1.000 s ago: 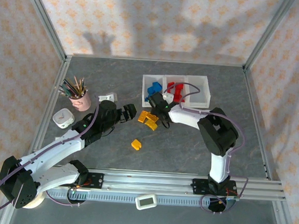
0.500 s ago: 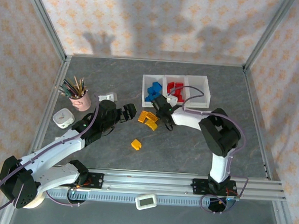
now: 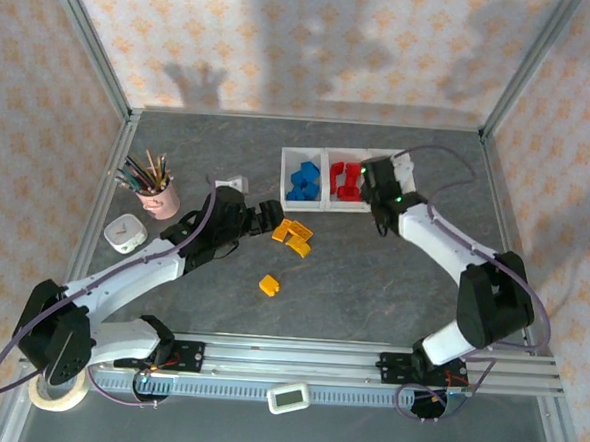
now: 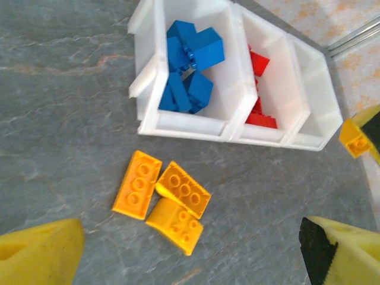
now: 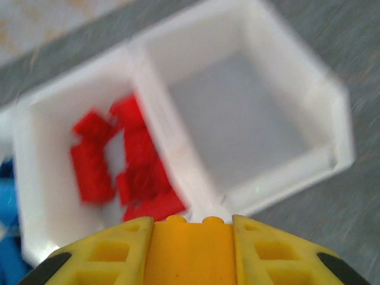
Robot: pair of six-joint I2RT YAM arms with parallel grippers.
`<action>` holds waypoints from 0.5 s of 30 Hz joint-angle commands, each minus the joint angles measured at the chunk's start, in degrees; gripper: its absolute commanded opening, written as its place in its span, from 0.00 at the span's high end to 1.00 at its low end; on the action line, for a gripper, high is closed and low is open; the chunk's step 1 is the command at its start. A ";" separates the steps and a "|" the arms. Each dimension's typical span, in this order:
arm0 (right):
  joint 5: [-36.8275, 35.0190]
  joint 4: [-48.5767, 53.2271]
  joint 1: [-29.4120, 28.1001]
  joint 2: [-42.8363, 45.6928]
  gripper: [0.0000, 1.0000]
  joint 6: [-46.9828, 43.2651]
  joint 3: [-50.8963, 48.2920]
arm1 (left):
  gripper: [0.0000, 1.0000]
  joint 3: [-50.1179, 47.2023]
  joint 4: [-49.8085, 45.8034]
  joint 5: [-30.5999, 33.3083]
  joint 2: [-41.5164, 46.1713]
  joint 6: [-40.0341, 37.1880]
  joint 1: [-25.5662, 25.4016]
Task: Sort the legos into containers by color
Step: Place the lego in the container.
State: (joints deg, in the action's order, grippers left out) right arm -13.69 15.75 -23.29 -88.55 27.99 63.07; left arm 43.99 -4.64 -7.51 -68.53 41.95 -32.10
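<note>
While the right gripper clamps a small yellow-orange plastic brick, it hangs over the white translucent three-compartment tray.
Brick sits between its fingers, near the divider of the red and end compartments; left gripper gapes wide.

Grey table, patterned walls (shadowed).

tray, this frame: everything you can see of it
The tray is one low, white, slightly translucent plastic piece: three square compartments side by side, flat on the grey table. Left holds blue bricks, middle red bricks, the right compartment is empty. A flap sticks out from its left wall. Three yellow bricks lie just in front, not touching. The right gripper, gripping a yellow brick, hangs over it.
</note>
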 commanded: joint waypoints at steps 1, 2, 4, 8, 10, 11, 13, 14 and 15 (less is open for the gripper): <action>-0.91 1.24 4.59 -5.87 0.70 -6.31 5.28 | 0.06 3.00 3.64 -0.95 -2.21 -0.82 0.39; -0.38 1.13 5.85 -8.31 0.70 -6.93 7.19 | 0.06 3.68 3.93 -0.99 -2.89 -0.82 0.46; 0.49 0.40 7.51 -12.62 0.70 -8.51 10.91 | 0.06 5.16 3.51 -0.46 -4.24 -1.17 0.44; 1.41 2.23 9.03 -19.89 0.48 -10.12 18.32 | 0.05 6.78 3.24 0.47 -5.61 -1.70 0.54; 1.86 3.34 9.05 -20.46 0.40 -10.29 20.24 | 0.05 7.66 2.51 0.39 -5.74 -2.13 0.54; 2.71 3.18 9.01 -19.68 0.37 -10.07 19.90 | 0.05 7.84 2.29 0.39 -5.61 -2.29 0.50; 5.04 2.47 8.17 -16.72 0.34 -9.38 17.56 | 0.05 7.82 1.61 0.61 -5.09 -2.53 0.57; 5.69 2.22 7.38 -15.34 0.33 -9.14 16.34 | 0.05 7.76 1.17 0.78 -4.78 -2.72 0.62; 6.12 2.50 6.25 -13.69 0.32 -8.80 14.80 | 0.05 7.37 0.73 1.00 -4.04 -2.83 0.63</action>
State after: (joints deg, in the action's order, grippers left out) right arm -9.34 17.12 -14.85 -107.87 19.20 79.88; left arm 50.22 -2.96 -7.46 -74.17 40.64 -32.10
